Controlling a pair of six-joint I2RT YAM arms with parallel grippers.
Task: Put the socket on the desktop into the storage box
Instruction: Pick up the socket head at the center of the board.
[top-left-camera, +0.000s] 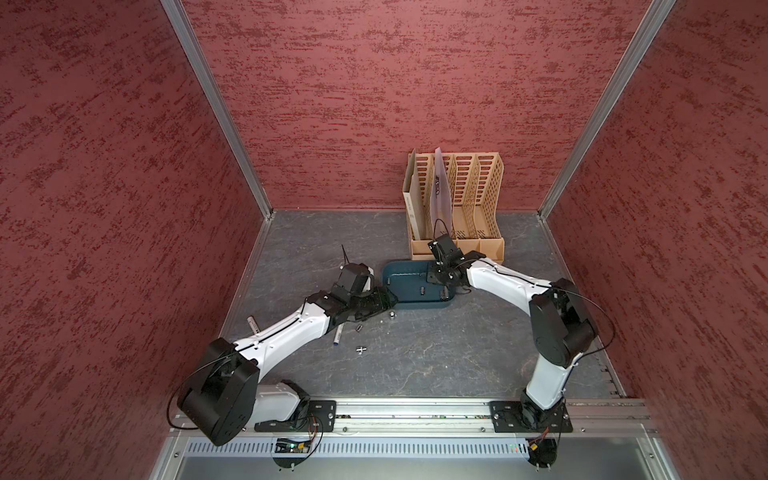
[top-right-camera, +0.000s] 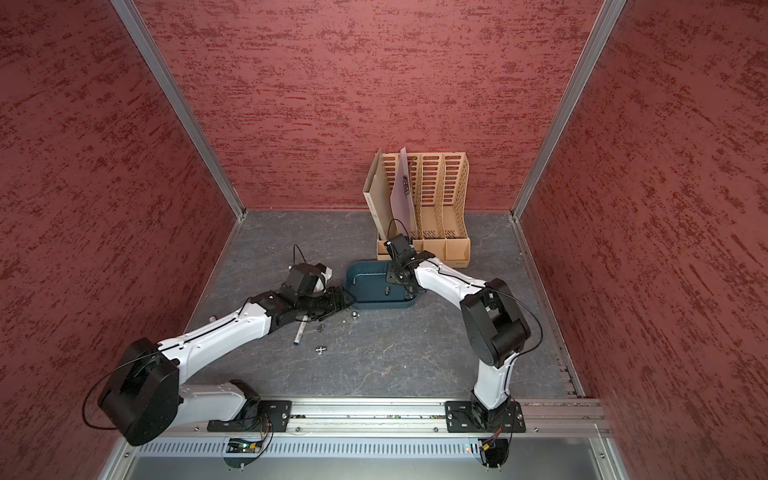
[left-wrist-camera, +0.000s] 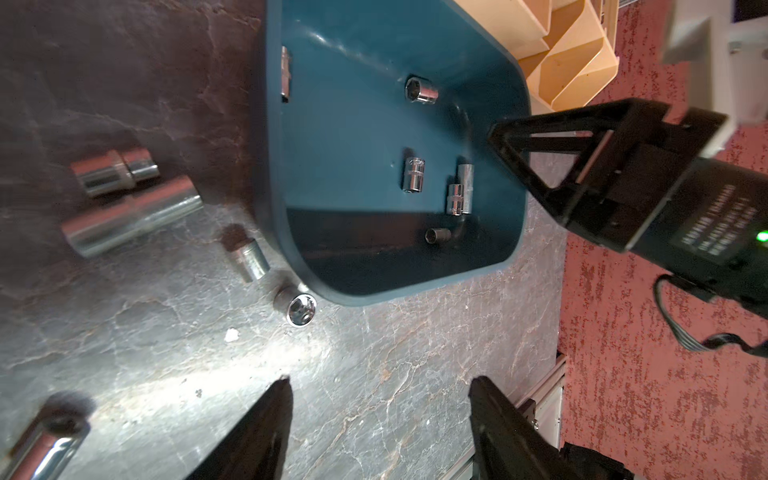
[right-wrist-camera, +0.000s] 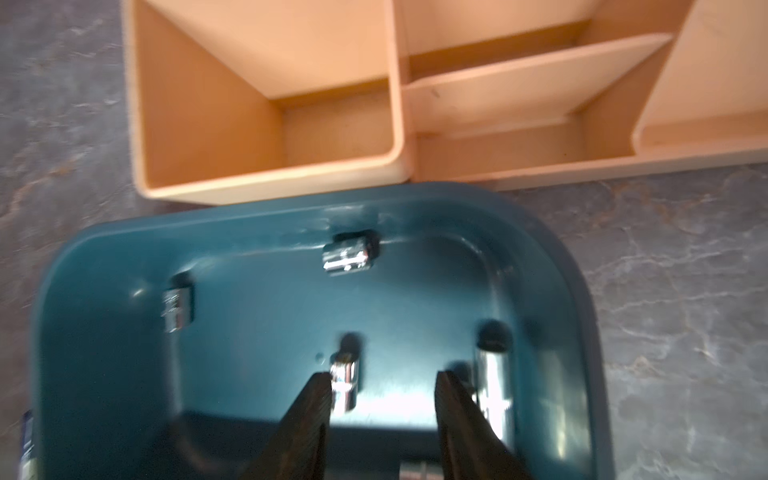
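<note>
desktop (top-left-camera: 436, 361) — grey stone-look | on it: storage box (top-left-camera: 417, 306), file rack (top-left-camera: 469, 245), loose sockets (top-left-camera: 392, 316)

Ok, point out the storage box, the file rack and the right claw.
storage box (top-left-camera: 405, 291): top view, bare floor.
file rack (top-left-camera: 478, 248): top view, front wall.
right claw (right-wrist-camera: 384, 376): right wrist view, between its tips.

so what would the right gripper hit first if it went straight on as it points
Likely the bare floor of the storage box, between the short socket and the long socket; depth is unclear.
</note>
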